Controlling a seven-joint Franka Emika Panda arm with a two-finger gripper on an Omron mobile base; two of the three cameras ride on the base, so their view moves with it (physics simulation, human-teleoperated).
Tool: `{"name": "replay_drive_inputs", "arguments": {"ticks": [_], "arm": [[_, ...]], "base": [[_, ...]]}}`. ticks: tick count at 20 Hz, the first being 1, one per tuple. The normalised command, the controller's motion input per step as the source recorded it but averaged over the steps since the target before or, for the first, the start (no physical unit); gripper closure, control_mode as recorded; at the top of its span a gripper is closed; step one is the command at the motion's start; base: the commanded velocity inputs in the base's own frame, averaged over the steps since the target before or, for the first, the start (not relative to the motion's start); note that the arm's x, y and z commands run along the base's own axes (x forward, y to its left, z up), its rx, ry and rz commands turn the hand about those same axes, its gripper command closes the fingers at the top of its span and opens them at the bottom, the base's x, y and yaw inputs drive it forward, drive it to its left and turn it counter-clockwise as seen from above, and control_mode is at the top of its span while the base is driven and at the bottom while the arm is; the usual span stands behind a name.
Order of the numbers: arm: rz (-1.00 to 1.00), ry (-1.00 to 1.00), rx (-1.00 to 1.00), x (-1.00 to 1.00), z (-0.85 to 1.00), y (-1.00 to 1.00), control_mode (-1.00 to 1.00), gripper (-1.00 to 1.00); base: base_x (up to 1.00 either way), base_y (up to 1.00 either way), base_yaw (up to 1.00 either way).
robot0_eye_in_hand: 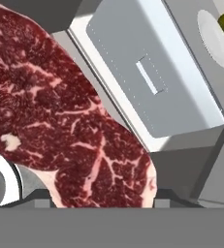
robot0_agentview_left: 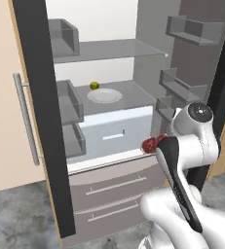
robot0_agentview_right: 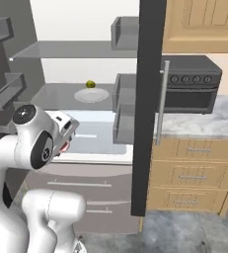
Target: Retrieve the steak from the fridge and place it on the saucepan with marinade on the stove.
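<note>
the steak fills the hand view close to the camera and shows as a red patch at the arm's end in the left base view, in front of the open fridge, level with its white drawer. the gripper appears to be pinching the steak, though the fingers are hidden. a plate and a small green fruit sit on the shelf behind. judged step: retrieval, carrying out. next: back clear of the doors and turn toward the stove.
</note>
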Motion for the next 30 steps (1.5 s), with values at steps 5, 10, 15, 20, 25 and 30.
{"name": "replay_drive_inputs", "arguments": {"ticks": [5, 10, 15, 20, 25, 30], "arm": [[0.00, 0.00, 0.00, 0.00, 0.00, 0.00, 1.00, 1.00], [0.00, 0.00, 0.00, 0.00, 0.00, 0.00, 1.00, 1.00], [0.00, 0.00, 0.00, 0.00, 0.00, 0.00, 1.00, 1.00], [0.00, 0.00, 0.00, 0.00, 0.00, 0.00, 1.00, 1.00], [0.00, 0.00, 0.00, 0.00, 0.00, 0.00, 1.00, 1.00], [0.00, 0.00, 0.00, 0.00, 0.00, 0.00, 1.00, 1.00]], "base": [[-0.39, -0.18, -0.43], [-0.39, 0.07, -0.47], [-0.53, 0.01, -0.54], [-0.79, 0.00, -0.61], [-0.99, 0.00, -0.55], [-0.63, -0.42, -0.70]]}}
